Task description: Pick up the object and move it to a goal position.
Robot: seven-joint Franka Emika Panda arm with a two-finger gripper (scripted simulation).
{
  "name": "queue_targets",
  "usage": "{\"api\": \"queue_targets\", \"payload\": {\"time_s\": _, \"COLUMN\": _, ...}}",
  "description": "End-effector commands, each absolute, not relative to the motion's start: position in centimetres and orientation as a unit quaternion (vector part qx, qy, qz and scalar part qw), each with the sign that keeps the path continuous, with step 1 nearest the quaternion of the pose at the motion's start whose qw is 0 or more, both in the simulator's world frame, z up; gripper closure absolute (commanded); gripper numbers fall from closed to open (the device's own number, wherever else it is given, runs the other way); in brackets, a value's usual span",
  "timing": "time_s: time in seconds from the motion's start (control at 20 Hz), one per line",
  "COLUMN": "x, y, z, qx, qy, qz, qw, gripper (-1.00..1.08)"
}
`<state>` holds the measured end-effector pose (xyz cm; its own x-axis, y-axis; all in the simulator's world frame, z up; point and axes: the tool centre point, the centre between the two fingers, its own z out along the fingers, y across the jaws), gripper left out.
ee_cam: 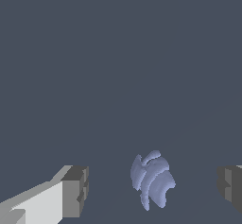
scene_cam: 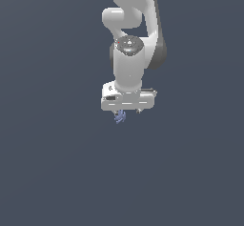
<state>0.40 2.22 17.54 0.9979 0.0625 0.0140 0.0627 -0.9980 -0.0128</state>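
The object [scene_cam: 120, 117] is a tiny periwinkle blue-purple lumpy item on the flat dark grey ground. In the exterior view it shows just under the white gripper [scene_cam: 127, 111], toward that view's left side of the hand. In the wrist view the object [ee_cam: 152, 179] lies between the two grey fingertips [ee_cam: 78, 190], with a gap on each side, and neither pad touches it. The gripper [ee_cam: 154, 186] is open, its jaws wide apart and straddling the object.
The white arm [scene_cam: 128, 53] rises straight above the gripper. Plain dark grey ground [scene_cam: 57, 163] surrounds it on all sides. No goal marker shows in either view.
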Motion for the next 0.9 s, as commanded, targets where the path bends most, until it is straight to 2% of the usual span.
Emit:
{"api": "queue_targets", "payload": {"time_s": 0.0, "x": 0.4, "y": 2.22, "z": 17.54, "qx": -0.999, "qy": -0.031, "qz": -0.007, "qw": 0.007, "gripper": -0.92}}
{"api": "queue_targets", "payload": {"time_s": 0.85, "x": -0.09, "y": 2.61, "z": 17.43, "qx": -0.999, "qy": -0.033, "qz": -0.009, "qw": 0.022, "gripper": -0.92}}
